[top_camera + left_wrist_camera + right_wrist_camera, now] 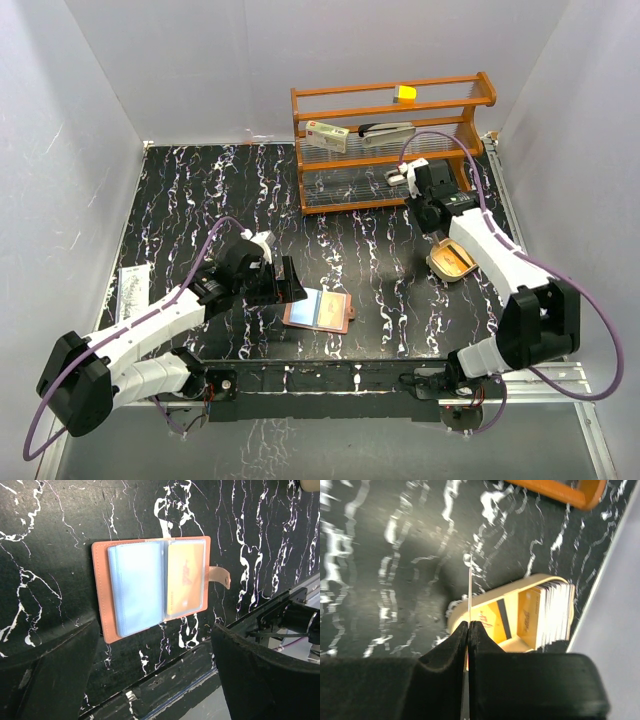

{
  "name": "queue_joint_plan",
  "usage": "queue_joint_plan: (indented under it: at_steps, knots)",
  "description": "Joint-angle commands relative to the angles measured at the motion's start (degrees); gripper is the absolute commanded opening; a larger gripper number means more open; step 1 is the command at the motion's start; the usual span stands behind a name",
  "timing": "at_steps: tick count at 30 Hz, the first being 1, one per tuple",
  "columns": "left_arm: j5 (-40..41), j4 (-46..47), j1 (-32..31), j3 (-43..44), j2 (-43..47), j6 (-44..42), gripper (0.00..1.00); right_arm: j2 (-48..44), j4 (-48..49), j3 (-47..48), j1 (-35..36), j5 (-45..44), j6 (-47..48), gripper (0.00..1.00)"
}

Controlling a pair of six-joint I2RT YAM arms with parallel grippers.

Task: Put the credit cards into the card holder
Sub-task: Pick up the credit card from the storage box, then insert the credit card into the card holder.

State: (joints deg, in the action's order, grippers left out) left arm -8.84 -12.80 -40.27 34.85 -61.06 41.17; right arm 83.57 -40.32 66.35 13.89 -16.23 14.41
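Left arm reached low over black marbled table (200,190), left gripper (281,282) spread wide just beside open reddish-brown leather card holder (102,590), light blue card (137,587) in left pocket, orange card (186,577) in right, right gripper (469,630) pinched thin edge-on card (470,590), tan oval tray (437,270) held stacked cards (555,607).

The black bench (200,200) with white marble-like veins has a smooth, faintly glossy top. The reddish-brown folding card holder (101,590) looks like matt leather. Its clear plastic sleeves (164,580) shine over the light blue card (137,587) and the orange card (186,577). The orange wooden rack (298,150) looks varnished. The right gripper (469,625) has matt black, foam-like pads pinching a thin plastic card (470,580).
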Motion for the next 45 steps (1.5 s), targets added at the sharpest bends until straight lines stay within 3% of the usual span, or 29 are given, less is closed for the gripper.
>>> queue_joint_plan:
  at_steps: [1,7,14,24,33,37,39,45]
  knots:
    - [-2.25,0.32,-0.16,2.33,0.69,1.98,0.9,-6.15,-1.17,4.28,3.01,9.14,-6.27,0.0]
    - [-3.34,1.54,-0.14,2.69,0.17,3.65,0.87,-12.98,-0.34,3.03,5.09,12.94,-10.07,0.0]
    - [-4.26,3.46,-0.16,2.27,-1.11,5.43,0.85,-16.99,4.34,-1.37,5.03,8.31,-11.43,0.0]
    - [-3.61,2.64,-0.16,2.33,0.06,5.7,0.82,-17.03,6.97,-4.51,5.49,27.34,-28.1,0.0]
    - [3.76,-4.68,-0.16,2.79,0.27,1.39,0.66,-18.66,17.83,-14.11,14.46,33.09,-45.81,0.0]
    - [4.96,-4.84,-0.08,1.33,-0.58,1.06,0.47,-18.39,25.48,-18.9,18.82,34.31,-52.61,0.0]
    - [4.62,-3.96,-0.13,0.3,-1.04,1.59,0.44,-17.55,28.78,-20.94,20.81,33.88,-55.34,0.0]
    - [-4.3,2.22,-0.07,-0.73,-0.07,5.32,0.53,-14.61,34.95,-23.91,23.41,35.66,-59.77,0.0]
